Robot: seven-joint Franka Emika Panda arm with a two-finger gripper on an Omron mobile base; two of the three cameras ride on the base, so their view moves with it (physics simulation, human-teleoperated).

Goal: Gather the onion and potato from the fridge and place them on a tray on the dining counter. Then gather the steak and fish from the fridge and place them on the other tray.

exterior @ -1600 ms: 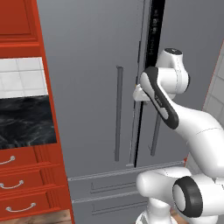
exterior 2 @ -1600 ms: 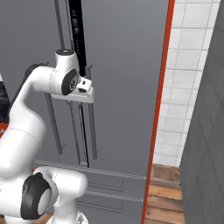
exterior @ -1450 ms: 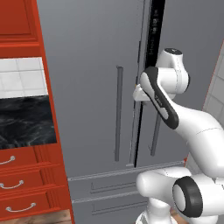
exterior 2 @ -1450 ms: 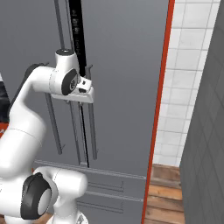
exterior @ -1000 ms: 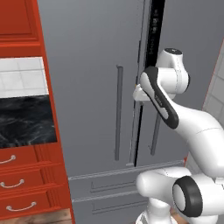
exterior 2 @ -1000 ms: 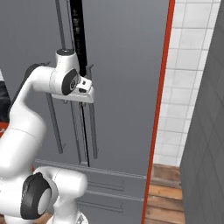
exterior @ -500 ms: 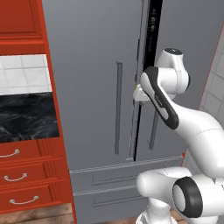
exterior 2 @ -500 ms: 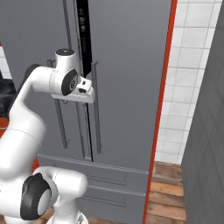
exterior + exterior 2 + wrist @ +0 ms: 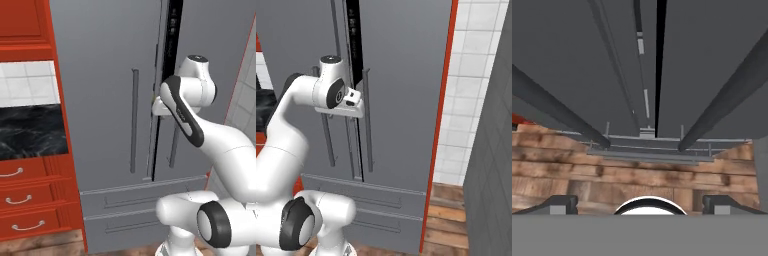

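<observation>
**A:** What differs from a moment ago?

**B:** The whole scene has shifted up in both base views, so the camera has moved with the base, not the things. The fridge (image 9: 105, 90) now sits a little higher, and slightly more of the red cabinets (image 9: 30, 200) shows at the left edge of the left base view.

**A:** And the gripper?

**B:** The gripper (image 9: 640, 202) is spread wide, its two tips far apart at the bottom of the hand view, pinching nothing. It points down along the fridge front, between the two bar handles (image 9: 557, 107), over the dark seam between the doors.

**A:** Any writing?

**B:** None legible. The black strip (image 9: 354, 40) by the door seam carries small marks too fine to read.

**A:** Room to move?

**B:** The right fridge door is slightly ajar. A black worktop (image 9: 27, 132) lies left of the fridge; a tiled wall (image 9: 466, 100) stands to its right, past a red edge. Wooden floor (image 9: 612, 175) lies below the drawer.
</observation>
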